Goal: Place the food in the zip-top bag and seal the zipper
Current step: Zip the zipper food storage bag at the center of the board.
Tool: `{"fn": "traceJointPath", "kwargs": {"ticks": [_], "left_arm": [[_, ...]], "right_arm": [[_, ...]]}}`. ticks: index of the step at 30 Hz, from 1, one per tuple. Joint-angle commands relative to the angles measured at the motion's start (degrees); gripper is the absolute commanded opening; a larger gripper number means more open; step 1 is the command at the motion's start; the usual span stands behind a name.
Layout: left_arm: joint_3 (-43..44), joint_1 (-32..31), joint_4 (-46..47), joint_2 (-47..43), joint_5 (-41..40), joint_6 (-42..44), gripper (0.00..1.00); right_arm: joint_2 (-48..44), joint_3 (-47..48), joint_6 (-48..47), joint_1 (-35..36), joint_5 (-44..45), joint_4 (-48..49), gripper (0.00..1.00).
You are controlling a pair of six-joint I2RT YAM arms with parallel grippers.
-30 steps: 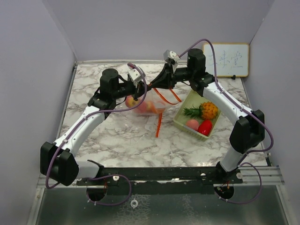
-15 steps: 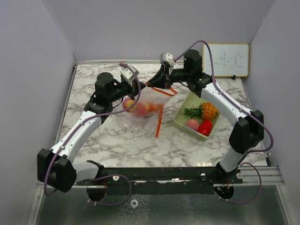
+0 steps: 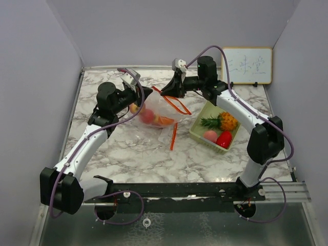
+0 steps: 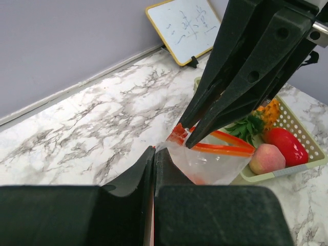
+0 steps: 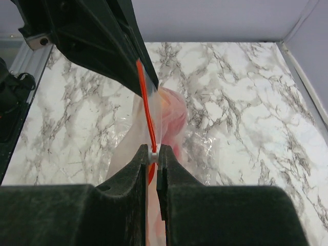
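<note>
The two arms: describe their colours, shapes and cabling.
The left arm and right arm match: white links, bulky black joint housings, a purple cable looping along each. The left end effector and right end effector are black, each with two fingers tapering to narrow tips.

In the top view the fruits inside the bag were pink and orange shapes behind the plastic, about three in all. The writing on the whiteboard was too scrawled to read. In the left wrist view the right gripper covered part of the pineapple and 1 corner of the whiteboard. In the right wrist view its own fingers hid the bag's lower part.
</note>
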Motion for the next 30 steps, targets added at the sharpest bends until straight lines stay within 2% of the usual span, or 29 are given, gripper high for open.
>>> {"fn": "traceJointPath", "kwargs": {"ticks": [1,7,10,17,20,22,23,24,25,26,27,30], "left_arm": [[0.4,1.8,4.5,-4.4,-9.2,0.8,0.00],[0.1,2.2,4.8,-6.3,-23.0,3.4,0.00],[2.0,2.2,5.6,-5.9,-27.4,3.8,0.00],[6.3,2.2,8.4,-3.4,-32.5,5.7,0.00],[8.4,2.4,8.0,-1.8,-33.2,6.8,0.00],[9.3,2.5,7.5,-0.6,-33.4,7.1,0.00],[9.5,2.6,7.3,0.0,-33.4,6.8,0.00],[9.6,2.5,7.3,0.5,-33.4,6.2,0.00],[9.7,2.5,7.3,1.4,-33.9,5.3,0.00],[9.6,2.5,7.2,2.0,-35.4,4.2,0.00],[9.4,2.5,7.1,2.8,-37.4,3.3,0.00],[8.4,2.8,7.2,4.6,-43.8,2.8,0.00]], "right_arm": [[1.4,-0.8,-0.1,-2.6,4.6,-3.6,0.02],[-0.4,-3.8,0.2,-5.7,9.4,-2.4,0.02],[-1.9,-6.0,0.5,-6.7,11.9,-1.6,0.02],[-3.3,-9.6,0.4,-7.2,21.9,-1.1,0.02],[-2.4,-8.3,1.7,-7.4,30.4,-1.8,0.02],[-1.5,-6.7,1.7,-7.5,32.7,-3.0,0.02],[-1.4,-6.0,1.9,-7.5,32.6,-3.2,0.08],[-1.3,-5.3,2.9,-7.5,32.4,-3.2,0.30],[-1.2,-4.2,4.7,-7.5,33.3,-3.4,0.62],[-0.9,-2.7,7.0,-7.5,34.3,-4.3,0.85],[-0.5,-0.7,9.1,-7.5,35.7,-6.1,0.99],[0.9,4.3,15.0,-7.5,39.9,-12.0,1.00]]}}
